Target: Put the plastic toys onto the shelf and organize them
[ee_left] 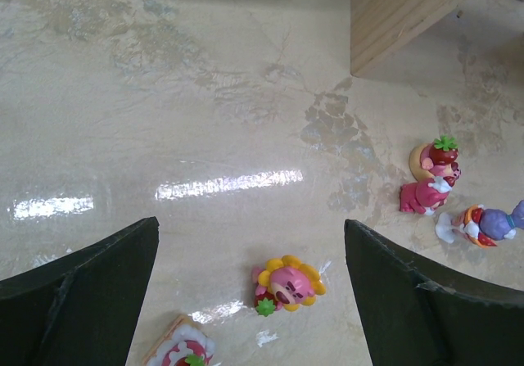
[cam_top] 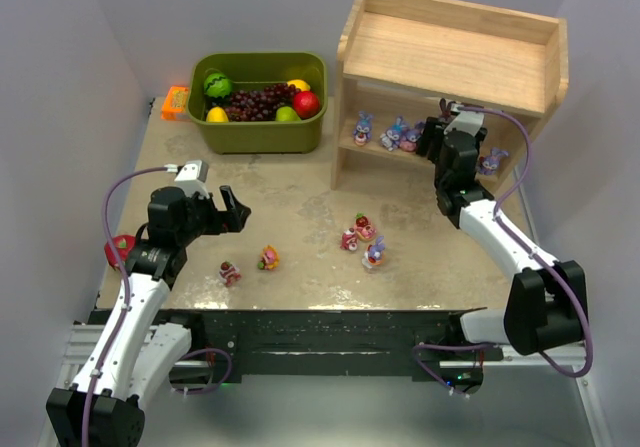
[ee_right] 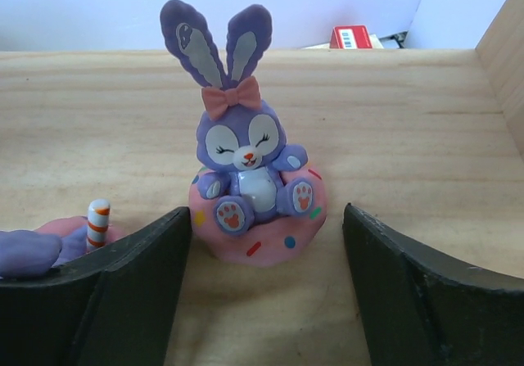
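Shelf [cam_top: 450, 62] at upper right of the top view, light wood, two tiers. Right gripper [cam_top: 431, 139] reaching into the lower tier, fingers [ee_right: 123, 292] spread wide, clamped on nothing. Between them, at centre of the right wrist view: purple bunny [ee_right: 246, 149] with pink bow [ee_right: 232, 98], seated upright in a pink doughnut [ee_right: 262, 247] on the shelf board, close by the finger on the frame's left, clear gap to the one on the right. At lower left edge of that frame, part of another toy [ee_right: 41, 247] with a striped stick [ee_right: 98, 223], mostly cut off. On the same tier in the top view, three more bunnies [cam_top: 393, 134] left of the gripper, a fourth bunny [cam_top: 491, 161] to its right. Five toys [cam_top: 364, 229] loose on the table [cam_top: 300, 187] around centre of frame: three bunched together, two further left. Left gripper [cam_top: 232, 210] at centre left, hovering above the table, fingers wide apart, holding nothing; sunflower-headed toy [ee_left: 286, 282] on the table, low in its wrist view between the fingers. Green bin [cam_top: 260, 139] of fruit [cam_top: 262, 103] at upper centre, left of the shelf.
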`<state>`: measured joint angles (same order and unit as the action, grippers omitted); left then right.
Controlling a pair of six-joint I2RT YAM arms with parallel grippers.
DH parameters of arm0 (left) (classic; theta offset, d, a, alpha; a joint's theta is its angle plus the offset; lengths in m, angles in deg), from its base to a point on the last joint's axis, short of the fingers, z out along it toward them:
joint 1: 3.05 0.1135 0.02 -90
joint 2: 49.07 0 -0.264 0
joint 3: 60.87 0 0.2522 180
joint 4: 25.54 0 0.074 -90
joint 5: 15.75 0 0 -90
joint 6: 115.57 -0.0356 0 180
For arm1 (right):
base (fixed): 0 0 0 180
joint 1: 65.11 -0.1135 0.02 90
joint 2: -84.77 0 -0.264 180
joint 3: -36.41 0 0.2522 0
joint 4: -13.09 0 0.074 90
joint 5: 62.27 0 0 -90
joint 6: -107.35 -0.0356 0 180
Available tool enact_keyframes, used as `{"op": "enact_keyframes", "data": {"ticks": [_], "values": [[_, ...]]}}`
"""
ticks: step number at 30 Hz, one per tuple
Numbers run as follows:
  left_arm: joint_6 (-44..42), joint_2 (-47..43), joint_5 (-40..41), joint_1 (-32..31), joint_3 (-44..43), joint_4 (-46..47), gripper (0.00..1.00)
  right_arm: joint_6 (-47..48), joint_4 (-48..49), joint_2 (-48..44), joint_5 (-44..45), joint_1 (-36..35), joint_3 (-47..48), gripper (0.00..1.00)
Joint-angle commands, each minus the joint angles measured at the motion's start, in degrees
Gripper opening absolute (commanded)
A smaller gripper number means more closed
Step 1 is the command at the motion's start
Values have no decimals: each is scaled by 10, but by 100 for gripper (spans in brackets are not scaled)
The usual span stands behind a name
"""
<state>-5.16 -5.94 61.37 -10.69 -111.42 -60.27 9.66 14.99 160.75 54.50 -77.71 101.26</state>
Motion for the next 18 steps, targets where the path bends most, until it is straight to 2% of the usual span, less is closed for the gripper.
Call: {"op": "enact_keyframes", "data": {"ticks": [1,13,15,18], "values": [[-5,0,-8,-4,-5,20,99,15,33,7,-24,7,-3,82],[-6,3,-6,-4,-6,19,99,21,55,36,-44,19,4,82],[-6,4,-6,-4,-6,19,99,21,58,36,-50,18,3,78],[-6,4,-5,-4,-6,20,100,17,53,29,-56,19,2,64]]}}
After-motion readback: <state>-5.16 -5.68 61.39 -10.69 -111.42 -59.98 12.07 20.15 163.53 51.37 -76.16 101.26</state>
